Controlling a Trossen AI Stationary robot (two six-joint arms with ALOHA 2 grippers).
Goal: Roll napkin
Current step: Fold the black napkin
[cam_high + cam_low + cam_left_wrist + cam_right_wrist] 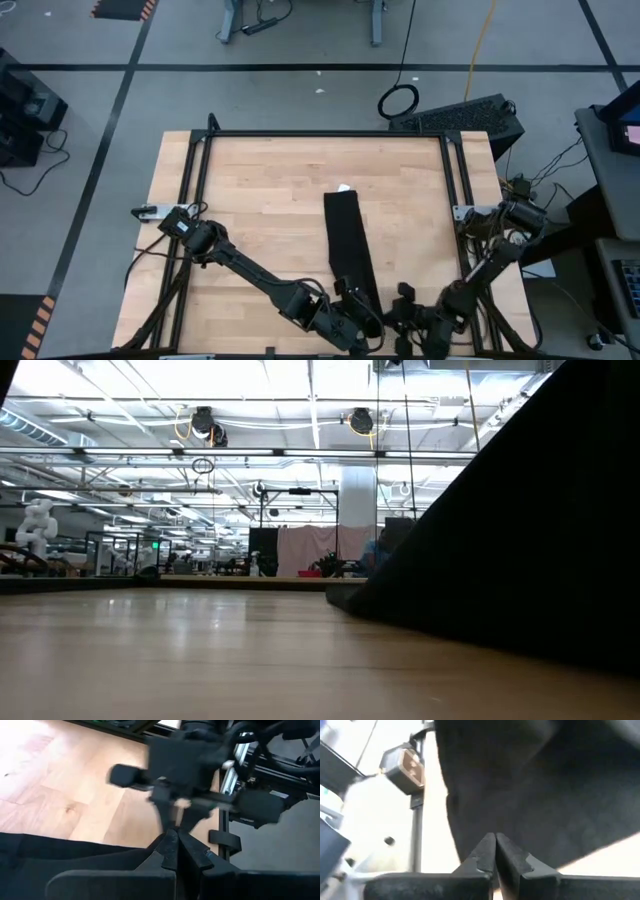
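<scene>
- Near edge of the table (pixel 260 190): both grippers sit close together at the near end of the napkin (pixel 347 245), the left gripper (pixel 368 325) on its left side and the right gripper (pixel 398 318) just beside it on the right
- Left gripper's own fingers (pixel 170 851) are pressed together, with black cloth lying against their tips; whether a fold is actually pinched cannot be told
- Right gripper's fingers (pixel 495 852) are likewise pressed together, their tips meeting the edge of the black cloth, which fills most of that wrist view
- In the left wrist view the right gripper's body (pixel 195 765) stands directly ahead, blocking the table frame behind it
- Napkin: a long, narrow black strip raised at its near end, right of centre, running from the grippers toward the far edge, with a small white tag (pixel 343 188) at its far end
- In the low view the raised black cloth (pixel 520 520) blocks the right half of the room
- Beyond the far right corner of the table: a black keyboard-like unit (pixel 465 118) and a coiled cable (pixel 399 100) on the floor
</scene>
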